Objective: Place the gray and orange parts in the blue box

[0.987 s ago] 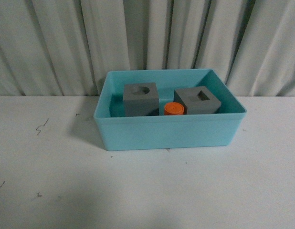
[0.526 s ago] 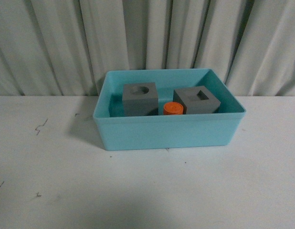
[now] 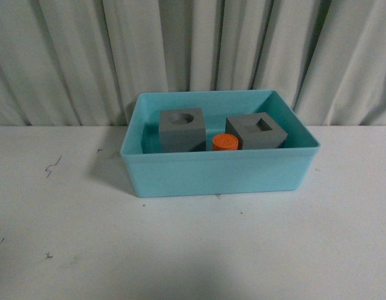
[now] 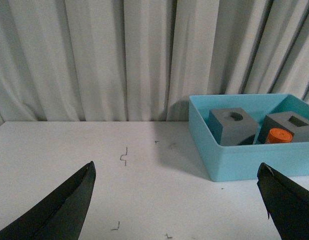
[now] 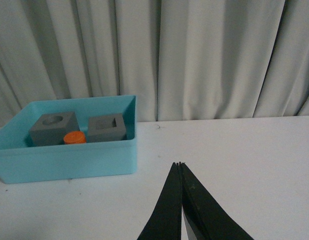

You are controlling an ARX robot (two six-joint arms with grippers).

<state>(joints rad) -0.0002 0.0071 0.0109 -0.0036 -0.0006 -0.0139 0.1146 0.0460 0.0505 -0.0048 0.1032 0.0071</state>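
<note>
The blue box point(image 3: 218, 175) stands on the white table in front of the curtain. Inside it sit a gray cube with a round hole point(image 3: 182, 129), a gray cube with a square hole point(image 3: 257, 132) and, between them, the orange cylinder point(image 3: 225, 142). Neither gripper shows in the front view. In the left wrist view my left gripper point(image 4: 177, 167) is open and empty, over bare table beside the blue box point(image 4: 249, 162). In the right wrist view my right gripper point(image 5: 180, 164) is shut with nothing in it, off to the side of the blue box point(image 5: 69, 162).
A pale pleated curtain point(image 3: 193, 50) hangs right behind the box. The white table point(image 3: 193, 250) carries a few small dark marks point(image 3: 53, 166) on its left side.
The box and the parts in it have drifted a few pixels left in the front view. My right gripper has moved, turned and closed.
</note>
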